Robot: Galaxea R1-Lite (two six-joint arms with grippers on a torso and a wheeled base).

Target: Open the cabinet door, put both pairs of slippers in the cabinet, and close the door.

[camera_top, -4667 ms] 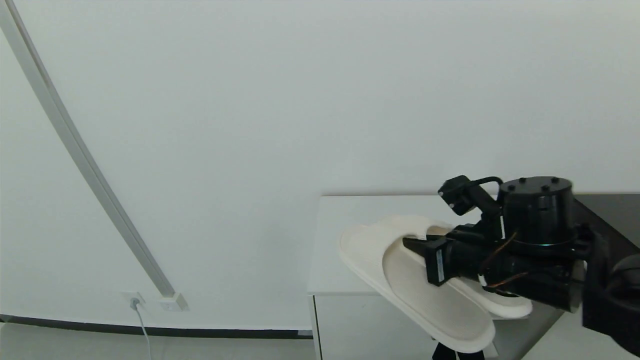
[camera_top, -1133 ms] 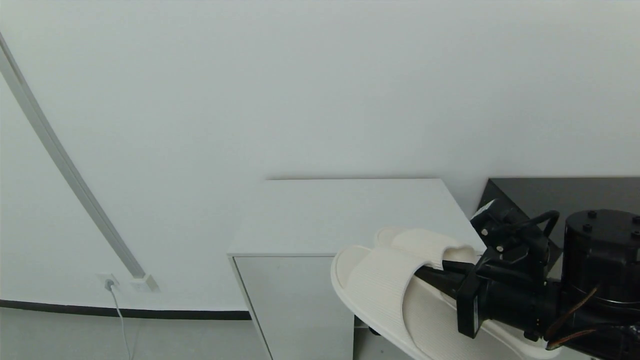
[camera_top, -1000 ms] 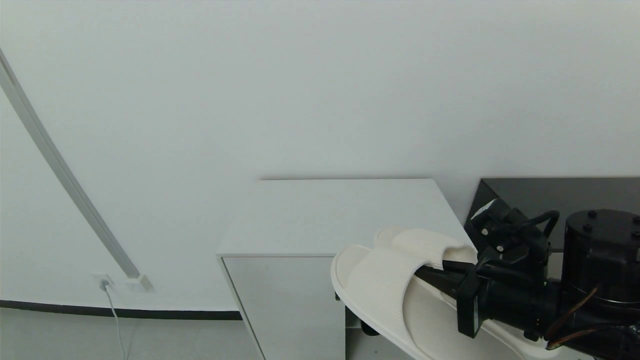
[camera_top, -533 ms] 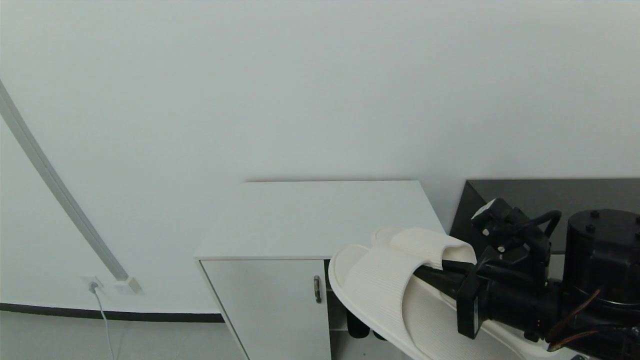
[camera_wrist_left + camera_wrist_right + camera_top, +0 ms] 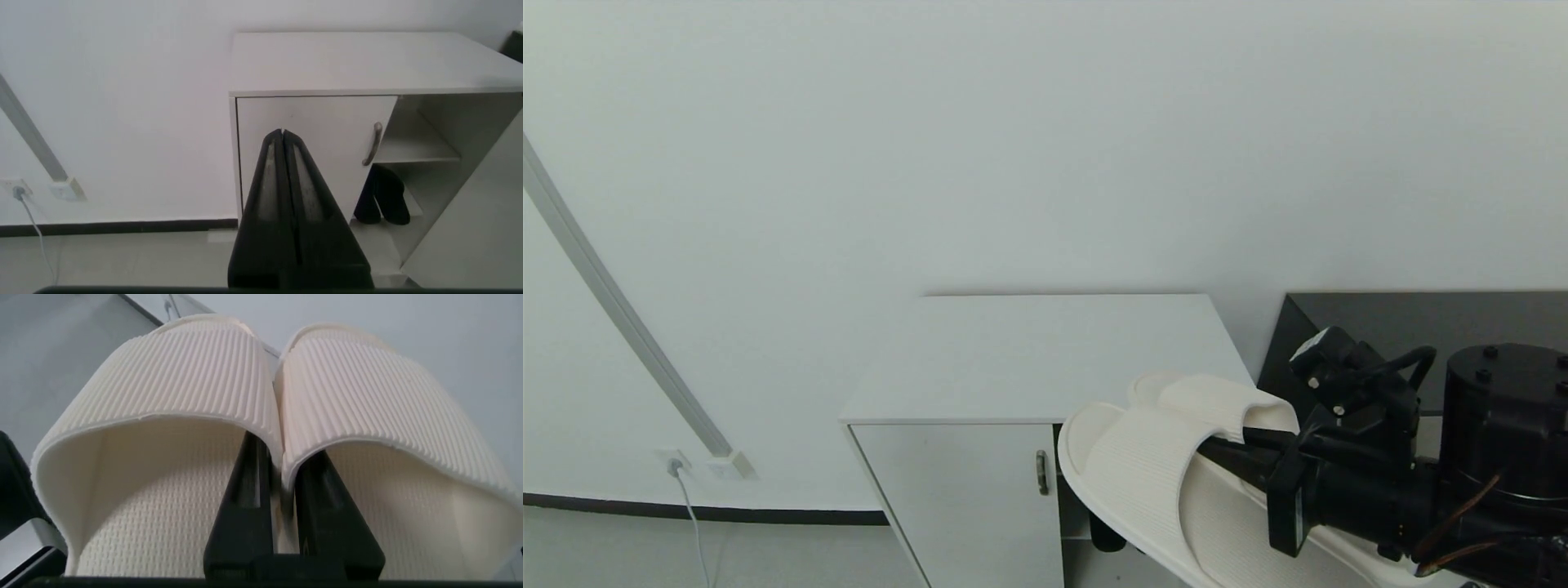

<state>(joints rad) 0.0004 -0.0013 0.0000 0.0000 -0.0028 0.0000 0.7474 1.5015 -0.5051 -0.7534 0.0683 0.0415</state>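
Observation:
A pair of white ribbed slippers (image 5: pixel 1152 474) hangs in front of the cabinet's right side, with my right gripper (image 5: pixel 1233 449) shut on their inner straps. Up close, its fingers (image 5: pixel 255 478) pinch the edges where the two white slippers (image 5: pixel 188 400) meet. The white cabinet (image 5: pixel 1029 359) stands against the wall, its left door (image 5: pixel 964 498) closed with a metal handle (image 5: pixel 1041 472). Its right side is open, and a dark pair of slippers (image 5: pixel 384 200) stands on a lower shelf. My left gripper (image 5: pixel 283 137) is shut on nothing, out in front of the cabinet (image 5: pixel 310 147).
The opened right door (image 5: pixel 482 229) swings out beside the open compartment. A dark table top (image 5: pixel 1421 318) adjoins the cabinet on the right. A wall socket with a cable (image 5: pixel 674 469) and a slanted grey conduit (image 5: pixel 613 302) are on the wall to the left.
The camera has swung, so the cabinet has slid leftward in the picture and its open right side has come into view. My right gripper still holds the white slippers, now lower in the picture.

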